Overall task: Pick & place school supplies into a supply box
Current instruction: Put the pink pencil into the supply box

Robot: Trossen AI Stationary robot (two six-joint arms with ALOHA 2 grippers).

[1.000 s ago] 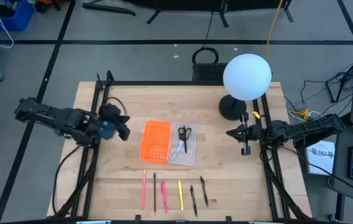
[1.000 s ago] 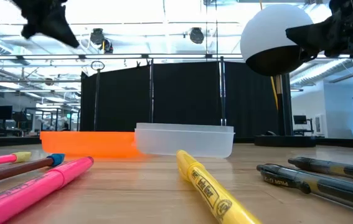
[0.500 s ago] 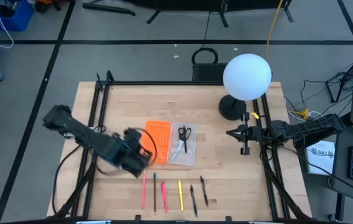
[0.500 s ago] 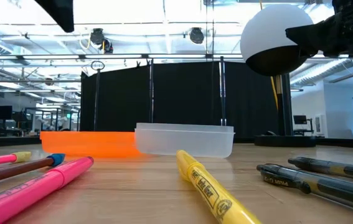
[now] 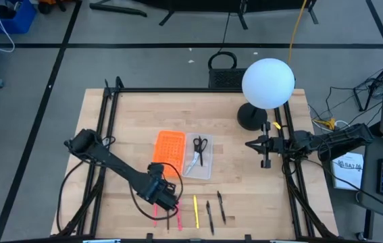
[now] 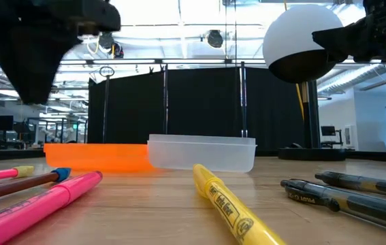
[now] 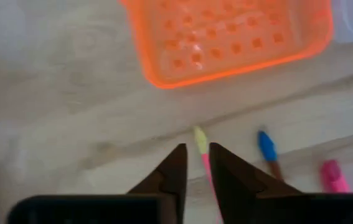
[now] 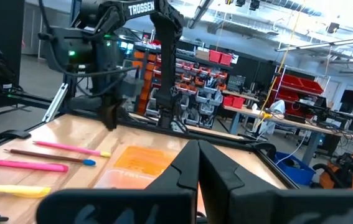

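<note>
The clear supply box [image 5: 203, 165] lies mid-table with the black-handled scissors [image 5: 200, 146] flat inside it. The orange perforated piece [image 5: 168, 150] lies against its left side. Pens lie in a row near the near edge: pink ones [image 6: 43, 203], a brown pencil [image 7: 264, 146], a yellow highlighter [image 5: 195, 210] and two black pens [image 5: 209, 216]. My left gripper [image 5: 167, 199] hangs above the row's left end, narrowly open. In the left wrist view [image 7: 198, 148] the yellow-tipped pink pen [image 7: 200, 138] shows between its fingers. My right gripper [image 5: 248, 144] waits shut at the table's right edge.
A lamp with a white globe [image 5: 267, 82] and a dark base [image 5: 250, 118] stands at the far right of the table. Black frame rails [image 5: 110, 101] border the left, far and right sides. Bare wood lies left of the orange piece.
My left arm has swung from the table's left side, beside the orange piece, toward the near edge. It has come down over the left end of the pen row, and its gripper now fills the low view's upper left. The pens have not moved.
</note>
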